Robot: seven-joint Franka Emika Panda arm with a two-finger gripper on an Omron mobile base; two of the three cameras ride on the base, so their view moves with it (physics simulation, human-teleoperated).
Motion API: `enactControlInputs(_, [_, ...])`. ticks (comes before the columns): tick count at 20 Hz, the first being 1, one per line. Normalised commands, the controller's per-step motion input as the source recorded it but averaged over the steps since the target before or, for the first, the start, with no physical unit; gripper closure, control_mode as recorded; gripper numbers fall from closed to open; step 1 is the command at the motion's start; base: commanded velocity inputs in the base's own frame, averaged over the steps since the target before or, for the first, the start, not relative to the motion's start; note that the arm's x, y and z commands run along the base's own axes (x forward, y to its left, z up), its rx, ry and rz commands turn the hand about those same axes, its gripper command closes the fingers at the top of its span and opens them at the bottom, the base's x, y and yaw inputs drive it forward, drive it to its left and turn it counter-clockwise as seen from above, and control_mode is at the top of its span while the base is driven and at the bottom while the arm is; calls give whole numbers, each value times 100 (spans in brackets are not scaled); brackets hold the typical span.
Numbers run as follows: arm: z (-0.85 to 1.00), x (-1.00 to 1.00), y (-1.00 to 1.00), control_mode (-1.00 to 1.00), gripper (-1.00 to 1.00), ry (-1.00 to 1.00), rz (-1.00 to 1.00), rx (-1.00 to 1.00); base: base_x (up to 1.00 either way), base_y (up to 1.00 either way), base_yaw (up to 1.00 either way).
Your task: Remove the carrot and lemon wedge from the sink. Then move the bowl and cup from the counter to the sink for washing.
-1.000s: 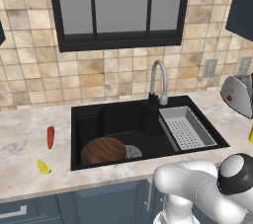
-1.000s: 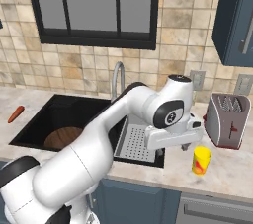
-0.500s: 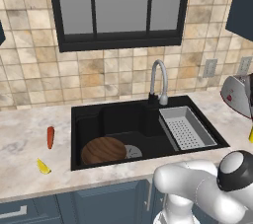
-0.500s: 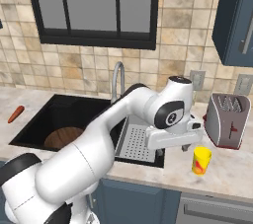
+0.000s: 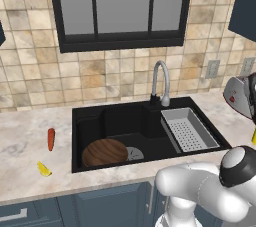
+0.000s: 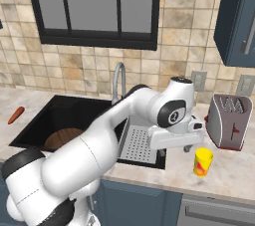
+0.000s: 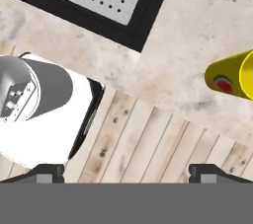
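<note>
The cup (image 6: 203, 162) is standing on the tabletop (image 6: 234, 170) just right of the sink (image 5: 115, 121), near the toaster (image 6: 228, 121). The carrot (image 5: 50, 139) and lemon wedge (image 5: 43, 169) are lying outside the basin and the bowl (image 5: 104, 152) inside, so I am working on the cup. My tool (image 6: 175, 148) is hanging wide and empty beside it; next I am needing to centre over it and lower.
</note>
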Motion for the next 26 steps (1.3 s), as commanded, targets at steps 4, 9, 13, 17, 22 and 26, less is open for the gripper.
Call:
enactControlInputs(4, [-8,12,-9,-100,-100,8,-1,0,0,0,0])
enactControlInputs(9, [-8,11,-12,-100,-100,9,0,0,0,0,0])
enactControlInputs(13, [-4,7,-15,-100,-100,5,0,0,0,0,0])
enactControlInputs(17, [-5,4,-14,-100,-100,2,0,0,0,0,0])
enactControlInputs(22, [-4,1,-14,-100,-100,0,0,0,0,0,0])
enactControlInputs(26, [-8,1,-3,-100,-100,0,0,0,0,0,0])
